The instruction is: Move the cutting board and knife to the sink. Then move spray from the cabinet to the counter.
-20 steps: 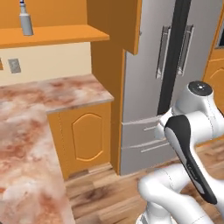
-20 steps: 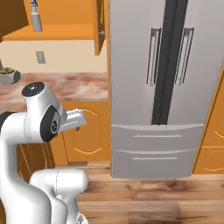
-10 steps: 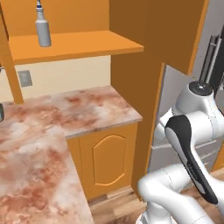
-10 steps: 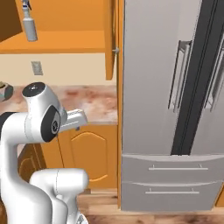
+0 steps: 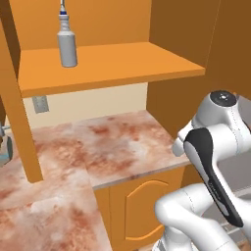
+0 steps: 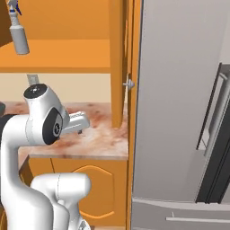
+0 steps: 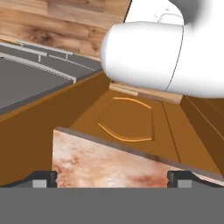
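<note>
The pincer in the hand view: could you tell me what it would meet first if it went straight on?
Probably the counter edge just ahead of the open pincer; beyond lies the orange cabinet front. Depth is unclear.

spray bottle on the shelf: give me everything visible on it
The spray is a small grey bottle with a cylindrical body, sloped shoulders, a narrow neck and a slim blue-and-white nozzle on top. It looks like matte plastic. It stands upright on the orange shelf of the cabinet, toward the shelf's left end, its base on the board and nothing else touching it. The right base view shows it too.
</note>
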Controlling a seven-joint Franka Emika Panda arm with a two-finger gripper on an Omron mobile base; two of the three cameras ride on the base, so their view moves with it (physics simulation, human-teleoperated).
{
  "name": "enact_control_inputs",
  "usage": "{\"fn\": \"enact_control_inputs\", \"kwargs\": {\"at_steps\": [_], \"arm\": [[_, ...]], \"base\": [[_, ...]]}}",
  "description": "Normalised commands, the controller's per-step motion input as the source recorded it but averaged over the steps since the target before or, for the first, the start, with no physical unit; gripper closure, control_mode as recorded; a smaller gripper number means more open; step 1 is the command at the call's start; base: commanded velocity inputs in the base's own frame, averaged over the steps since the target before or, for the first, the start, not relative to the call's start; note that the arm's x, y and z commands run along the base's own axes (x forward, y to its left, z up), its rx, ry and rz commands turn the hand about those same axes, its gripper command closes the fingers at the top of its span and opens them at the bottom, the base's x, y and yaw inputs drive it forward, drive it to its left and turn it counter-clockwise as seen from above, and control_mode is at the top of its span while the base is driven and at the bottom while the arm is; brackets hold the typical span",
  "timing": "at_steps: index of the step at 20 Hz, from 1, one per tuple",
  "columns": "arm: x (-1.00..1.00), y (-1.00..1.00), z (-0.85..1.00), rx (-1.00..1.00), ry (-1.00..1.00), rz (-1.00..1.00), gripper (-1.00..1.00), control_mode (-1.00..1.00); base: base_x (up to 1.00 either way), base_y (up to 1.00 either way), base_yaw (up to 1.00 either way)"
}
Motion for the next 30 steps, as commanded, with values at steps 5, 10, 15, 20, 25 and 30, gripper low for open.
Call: {"fn": "enact_control_inputs", "kwargs": {"at_steps": [5,10,15,20,25,30], "arm": [[0.0,0.0,0.0,0.0,0.0,0.0,-1.0,1.0],[0.0,0.0,0.0,0.0,0.0,0.0,-1.0,1.0],[0.01,0.07,0.08,0.01,-0.04,0.0,-1.0,-1.0],[0.0,0.47,0.73,0.07,-0.21,0.01,-1.0,-1.0],[-0.01,0.36,0.98,0.13,-0.24,0.08,-1.0,-1.0],[0.0,0.54,0.87,0.15,-0.16,0.12,-1.0,-1.0]], "base": [[0.05,0.62,0.01],[0.33,0.68,-0.02],[0.08,0.33,0.0],[0.0,0.0,0.0],[0.0,0.0,0.0],[0.0,0.0,0.0]]}}
